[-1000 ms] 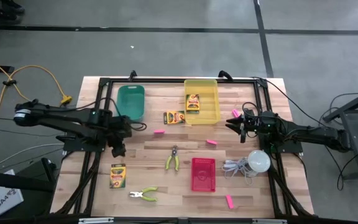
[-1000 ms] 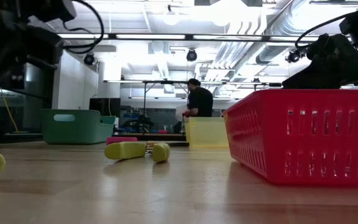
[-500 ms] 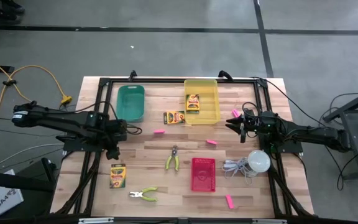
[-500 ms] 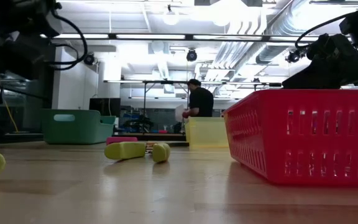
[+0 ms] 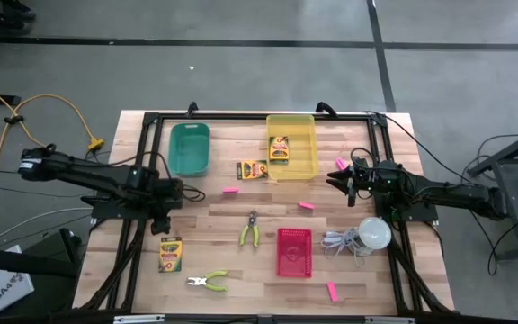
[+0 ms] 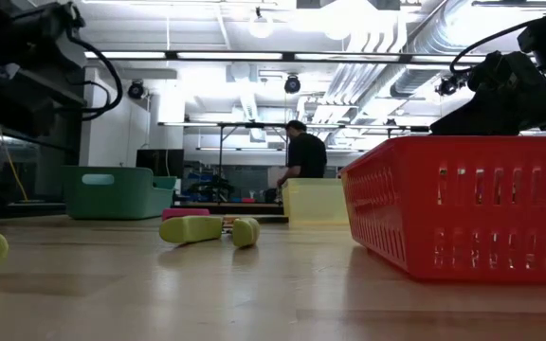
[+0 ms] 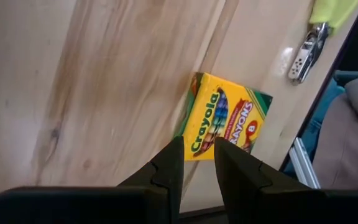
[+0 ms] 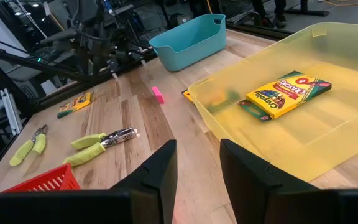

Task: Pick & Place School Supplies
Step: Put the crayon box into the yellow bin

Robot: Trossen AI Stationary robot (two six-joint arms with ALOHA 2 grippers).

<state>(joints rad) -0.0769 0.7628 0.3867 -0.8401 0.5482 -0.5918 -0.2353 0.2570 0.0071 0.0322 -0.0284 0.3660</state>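
A yellow-and-green crayon box (image 5: 170,255) lies flat on the table's near left; in the left wrist view this crayon box (image 7: 225,118) shows just beyond my fingertips. My left gripper (image 5: 163,220) hovers over the table a little to the far side of it, pointing steeply down, its fingers a narrow gap apart (image 7: 197,155) with nothing between. A second crayon box (image 5: 252,169) lies beside the yellow bin (image 5: 306,126), and a third (image 8: 284,93) lies inside it. Pink erasers (image 5: 230,190) (image 5: 306,206) (image 5: 340,163) (image 5: 331,291) lie scattered. My right gripper (image 5: 335,180) waits open (image 8: 197,168) at the right.
A green bin (image 5: 190,148) stands at the far left and a red basket (image 5: 294,251) near the middle. Two pliers (image 5: 250,229) (image 5: 207,282) lie on the wood. A white bulb with its cord (image 5: 367,236) lies at the right. A person (image 6: 303,156) stands far behind.
My left gripper has sunk toward the table and drawn back a little toward the table's left edge, staying near the crayon box at the near left. The box has not moved.
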